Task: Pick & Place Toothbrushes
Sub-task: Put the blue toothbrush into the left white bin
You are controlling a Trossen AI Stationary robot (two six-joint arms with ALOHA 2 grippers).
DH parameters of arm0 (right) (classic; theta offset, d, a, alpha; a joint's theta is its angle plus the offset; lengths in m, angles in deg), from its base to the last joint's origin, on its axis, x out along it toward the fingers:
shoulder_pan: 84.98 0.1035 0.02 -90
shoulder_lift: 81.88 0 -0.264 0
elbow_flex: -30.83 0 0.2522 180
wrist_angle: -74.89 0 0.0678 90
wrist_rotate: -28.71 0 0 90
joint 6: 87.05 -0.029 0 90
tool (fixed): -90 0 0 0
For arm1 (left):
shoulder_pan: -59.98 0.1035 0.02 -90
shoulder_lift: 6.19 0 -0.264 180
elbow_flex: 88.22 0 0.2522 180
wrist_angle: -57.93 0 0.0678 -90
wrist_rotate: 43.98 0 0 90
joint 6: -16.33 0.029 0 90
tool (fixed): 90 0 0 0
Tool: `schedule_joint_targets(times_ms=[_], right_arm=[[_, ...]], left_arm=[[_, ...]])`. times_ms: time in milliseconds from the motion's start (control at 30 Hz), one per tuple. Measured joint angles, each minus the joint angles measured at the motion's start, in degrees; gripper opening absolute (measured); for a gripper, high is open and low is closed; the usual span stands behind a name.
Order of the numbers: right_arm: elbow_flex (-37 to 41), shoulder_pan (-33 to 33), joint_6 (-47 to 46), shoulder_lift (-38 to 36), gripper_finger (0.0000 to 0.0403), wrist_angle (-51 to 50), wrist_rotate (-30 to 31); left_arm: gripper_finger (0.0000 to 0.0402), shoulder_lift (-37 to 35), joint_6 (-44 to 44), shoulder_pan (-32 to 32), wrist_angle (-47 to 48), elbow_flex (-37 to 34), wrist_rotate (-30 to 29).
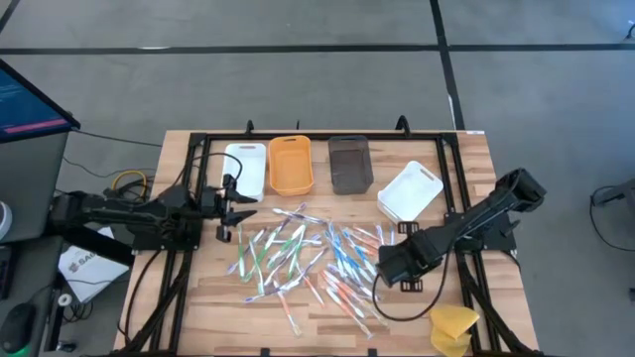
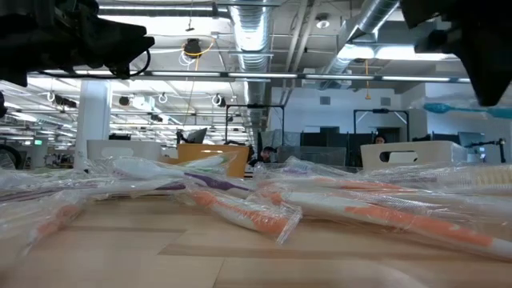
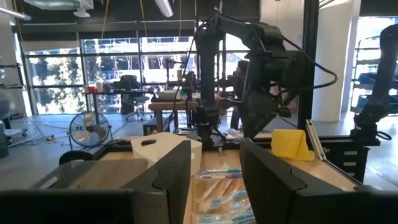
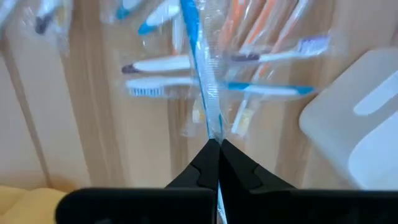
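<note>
Several toothbrushes (image 1: 298,253) in clear wrappers lie scattered on the wooden table's middle. My right gripper (image 1: 389,268) hangs over the pile's right part, pointing down, shut on a blue toothbrush (image 4: 198,62). In the low view that blue toothbrush (image 2: 460,110) sticks out about level above the pile. My left gripper (image 1: 233,213) waits at the table's left side, level and open; in its wrist view the left gripper (image 3: 214,177) has nothing between its fingers. My right gripper pinches the blue toothbrush around its middle (image 4: 213,134) between its two fingertips, coming from above and pointing down. The wrapped brush runs away from the fingers about level, lifted clear of the pile and the table.
Along the far edge stand a white tray (image 1: 246,169), an orange tray (image 1: 291,165), a brown tray (image 1: 349,164) and a second white tray (image 1: 410,190) farther right. A yellow sponge-like lump (image 1: 453,327) lies at the near right corner. Black frame rails border the table.
</note>
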Motion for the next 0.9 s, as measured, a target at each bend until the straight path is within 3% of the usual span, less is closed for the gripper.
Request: schedule_joint_targets(times_ms=[133, 233, 367, 467, 667, 900], right_arm=[[-3.2, -1.0, 2.9, 0.0, 0.0002, 1.3, 5.6], [-6.1, -1.6, 6.8, 0.0, 0.0001, 4.2, 12.0], [-8.8, -2.6, 14.7, -0.1, 0.0001, 12.6, 19.8], [-9.1, -3.6, 22.6, -0.1, 0.0001, 22.0, 24.4], [-9.1, -5.3, 36.5, -0.1, 0.0, 40.0, 26.4], [-9.1, -7.8, 44.0, -0.1, 0.0, 51.5, 27.7]], left_arm=[[0.0131, 3.2, 3.8, 0.0, -3.3, 0.0, 0.5], [0.0132, 6.7, 6.6, -0.2, -8.8, 0.0, 4.1], [0.0148, 12.6, 9.9, -1.4, -18.4, 0.4, 5.8], [0.0172, 17.0, 8.2, -1.8, -19.7, 3.0, 4.8], [0.0216, 28.1, 4.3, -2.0, -19.8, 9.6, 4.9], [0.0227, 36.4, 6.0, -3.8, -20.0, 16.1, 4.9]])
